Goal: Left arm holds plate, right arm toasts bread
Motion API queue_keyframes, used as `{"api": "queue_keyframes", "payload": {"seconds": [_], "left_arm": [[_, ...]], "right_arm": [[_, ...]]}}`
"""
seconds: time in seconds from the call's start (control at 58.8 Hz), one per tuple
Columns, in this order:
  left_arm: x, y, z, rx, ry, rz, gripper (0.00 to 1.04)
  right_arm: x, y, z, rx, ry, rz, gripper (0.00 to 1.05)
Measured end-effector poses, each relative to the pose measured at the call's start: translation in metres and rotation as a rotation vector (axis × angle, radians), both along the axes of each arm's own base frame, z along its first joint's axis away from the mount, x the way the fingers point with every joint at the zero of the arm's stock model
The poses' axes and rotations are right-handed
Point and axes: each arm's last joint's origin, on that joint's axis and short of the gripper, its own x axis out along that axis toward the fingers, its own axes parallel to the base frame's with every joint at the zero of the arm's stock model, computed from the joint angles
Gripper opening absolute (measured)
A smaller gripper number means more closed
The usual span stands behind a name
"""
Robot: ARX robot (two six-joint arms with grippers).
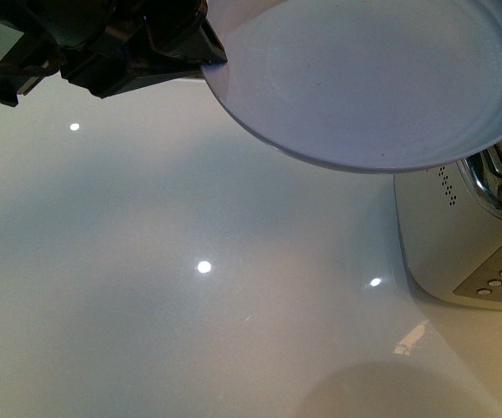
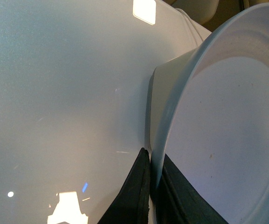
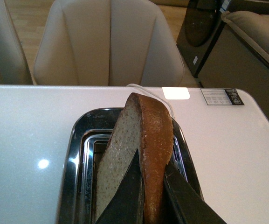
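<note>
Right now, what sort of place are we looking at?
Probably a home-style dining or living area, perhaps staged: a glossy white table carrying a toaster, beige upholstered chairs behind it, and what looks like a sofa beyond.

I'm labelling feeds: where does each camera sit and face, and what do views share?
Front: on the robot's body, facing down over the white table; shows the left gripper pinching the plate.
Left wrist: on that wrist, facing along its fingers clamped on the plate.
Right wrist: on that wrist, facing down past the right gripper holding the bread slice at the toaster's slot.
Shared: front and left wrist both show the plate.
</note>
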Motion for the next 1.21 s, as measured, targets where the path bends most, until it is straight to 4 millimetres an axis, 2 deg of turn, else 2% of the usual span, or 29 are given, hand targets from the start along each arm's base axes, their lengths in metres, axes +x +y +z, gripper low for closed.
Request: {"api": "queue_keyframes", "payload": {"seconds": [0.51,1.207], "left_arm": [[0.0,0.0,0.0,0.0,0.0,0.0,0.03],[0.0,0.0,0.0,0.0,0.0,0.0,0.03]], "right_arm": [[0.004,-0.004,-0.007,-0.052,0.015,-0.004,0.04],[-0.004,0.005,-0.029,-0.052,0.058,0.055,0.04]]}}
